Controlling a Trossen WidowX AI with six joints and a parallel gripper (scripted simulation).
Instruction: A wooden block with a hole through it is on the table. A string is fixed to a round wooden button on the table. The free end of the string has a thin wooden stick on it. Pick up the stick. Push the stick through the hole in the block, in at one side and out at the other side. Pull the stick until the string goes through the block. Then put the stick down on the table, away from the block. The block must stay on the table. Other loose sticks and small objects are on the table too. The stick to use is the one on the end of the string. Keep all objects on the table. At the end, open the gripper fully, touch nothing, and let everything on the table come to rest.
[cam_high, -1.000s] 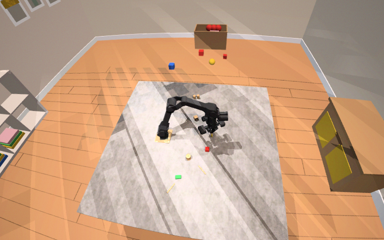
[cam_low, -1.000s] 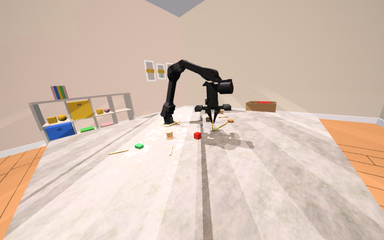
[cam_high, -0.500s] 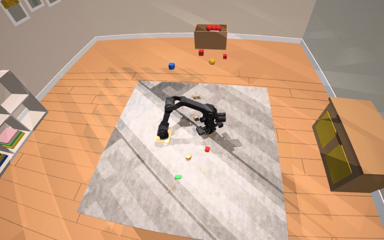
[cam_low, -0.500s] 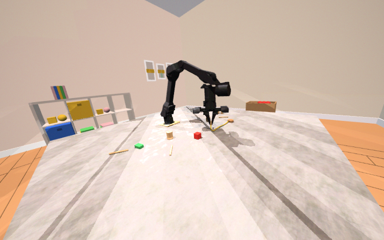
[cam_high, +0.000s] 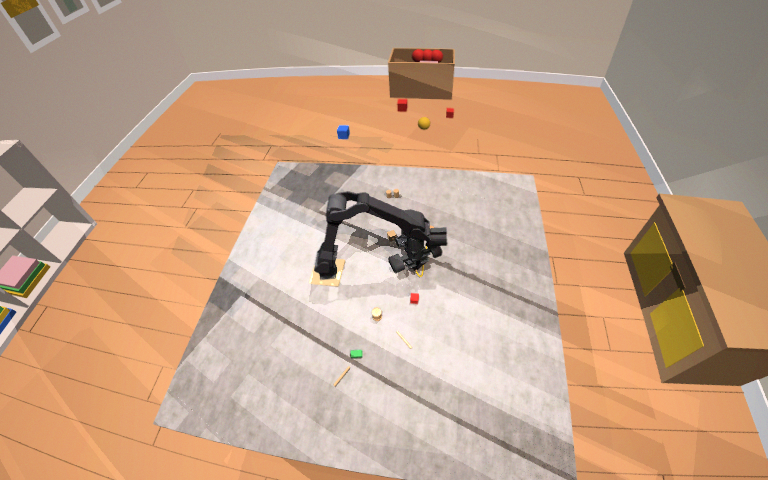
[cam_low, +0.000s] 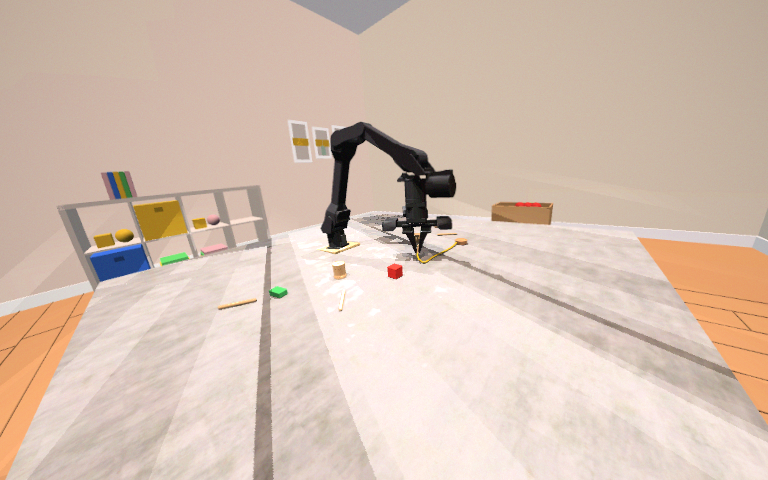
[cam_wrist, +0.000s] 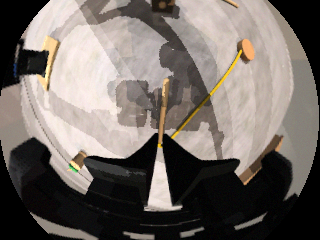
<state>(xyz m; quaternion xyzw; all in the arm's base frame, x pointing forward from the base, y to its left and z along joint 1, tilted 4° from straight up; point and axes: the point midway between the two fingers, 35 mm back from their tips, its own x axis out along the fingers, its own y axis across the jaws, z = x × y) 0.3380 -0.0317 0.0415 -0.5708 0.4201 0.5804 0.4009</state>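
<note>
My gripper (cam_high: 417, 264) (cam_low: 417, 251) (cam_wrist: 160, 136) is shut on the wooden stick (cam_wrist: 164, 110), low over the table. In the wrist view the stick extends beyond the fingertips towards the block; the fingers hide it in the top and exterior views. The yellow string (cam_high: 420, 273) (cam_low: 438, 258) (cam_wrist: 210, 95) runs from the fingertips to the round button (cam_low: 461, 241) (cam_wrist: 247, 50). The wooden block (cam_high: 391, 234) (cam_wrist: 163, 5) stands beyond the stick's far end, apart from it, with a dark hole in its face. It is cut off at the top of the wrist view.
A red cube (cam_high: 414, 298) (cam_low: 394, 271), a wooden cylinder (cam_high: 376, 313) (cam_low: 338, 270), a green block (cam_high: 356, 353) (cam_low: 278, 292) and two loose sticks lie at the front. Another loose stick (cam_low: 446, 234) (cam_wrist: 231, 3) lies behind. Small wooden pieces (cam_high: 395, 193) stand at the back.
</note>
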